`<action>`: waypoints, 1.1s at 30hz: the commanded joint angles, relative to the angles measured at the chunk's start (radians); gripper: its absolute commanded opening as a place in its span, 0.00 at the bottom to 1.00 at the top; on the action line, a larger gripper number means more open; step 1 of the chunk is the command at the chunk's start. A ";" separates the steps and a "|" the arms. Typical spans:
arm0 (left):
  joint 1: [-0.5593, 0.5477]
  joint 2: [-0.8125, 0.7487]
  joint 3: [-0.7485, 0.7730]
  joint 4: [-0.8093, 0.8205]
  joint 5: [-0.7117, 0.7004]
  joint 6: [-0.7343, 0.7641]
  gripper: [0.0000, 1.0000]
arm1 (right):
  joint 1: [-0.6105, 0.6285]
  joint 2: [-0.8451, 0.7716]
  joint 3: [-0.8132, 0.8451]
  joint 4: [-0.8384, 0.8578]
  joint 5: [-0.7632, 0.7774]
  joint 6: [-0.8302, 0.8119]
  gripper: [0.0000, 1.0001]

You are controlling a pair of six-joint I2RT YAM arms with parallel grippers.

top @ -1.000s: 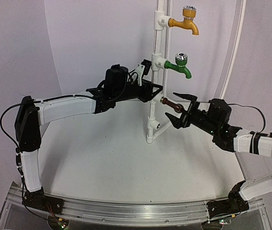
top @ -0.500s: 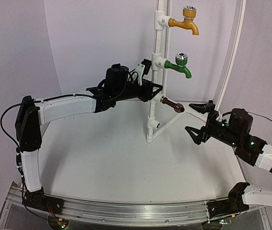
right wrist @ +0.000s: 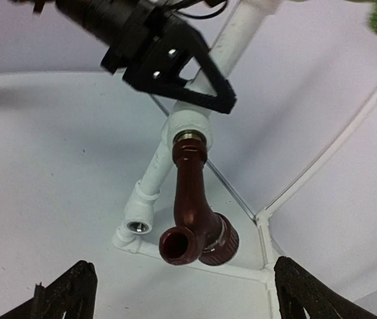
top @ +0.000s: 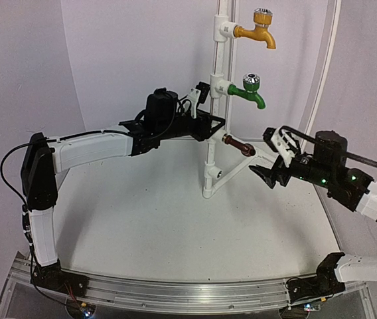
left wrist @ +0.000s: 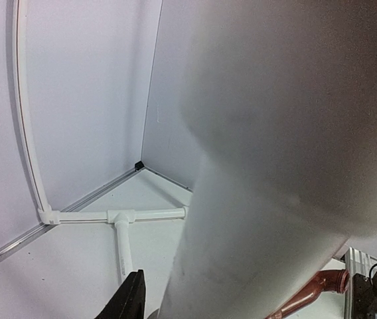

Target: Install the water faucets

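The white pipe stand point(top: 215, 100) stands upright at the table's middle back. The green faucet point(top: 249, 92) sits in its middle socket. The dark brown faucet point(top: 240, 145) sits in the socket below it and sticks out to the right. My left gripper point(top: 210, 126) is shut on the stand's pipe beside the brown faucet's socket. Its wrist view is filled by the blurred pipe point(left wrist: 268, 159), with one black finger point(left wrist: 130, 302) beside it. My right gripper point(top: 261, 153) is open, just right of the brown faucet and apart from it. In the right wrist view the brown faucet point(right wrist: 195, 212) hangs between my spread fingers point(right wrist: 62, 296).
A yellow-orange faucet point(top: 260, 30) sits in the top socket. A lower socket point(right wrist: 139, 226) near the stand's foot holds nothing. The stand's base pipes point(left wrist: 119, 219) lie on the white table. Curved white walls close in the back and sides.
My right gripper, open throughout, drew back right and down from around the brown faucet, then rose and came part way back toward it. The left arm has not moved.
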 commanded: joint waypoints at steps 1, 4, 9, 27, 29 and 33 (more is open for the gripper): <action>0.011 -0.025 -0.017 -0.297 0.024 0.042 0.00 | -0.002 0.104 0.049 0.107 -0.029 -0.411 0.89; 0.014 -0.022 -0.013 -0.297 0.037 0.042 0.00 | -0.002 0.140 0.017 0.223 -0.030 -0.434 0.84; 0.014 -0.011 -0.004 -0.297 0.057 0.037 0.00 | -0.002 0.193 -0.001 0.283 -0.023 -0.432 0.76; 0.016 -0.007 -0.002 -0.300 0.086 0.037 0.00 | -0.007 0.310 -0.004 0.432 -0.017 -0.297 0.23; 0.016 -0.008 -0.005 -0.300 0.083 0.040 0.00 | -0.007 0.305 0.001 0.425 -0.047 -0.238 0.16; 0.016 -0.002 -0.005 -0.300 0.092 0.043 0.00 | -0.007 0.304 0.028 0.380 -0.109 -0.079 0.00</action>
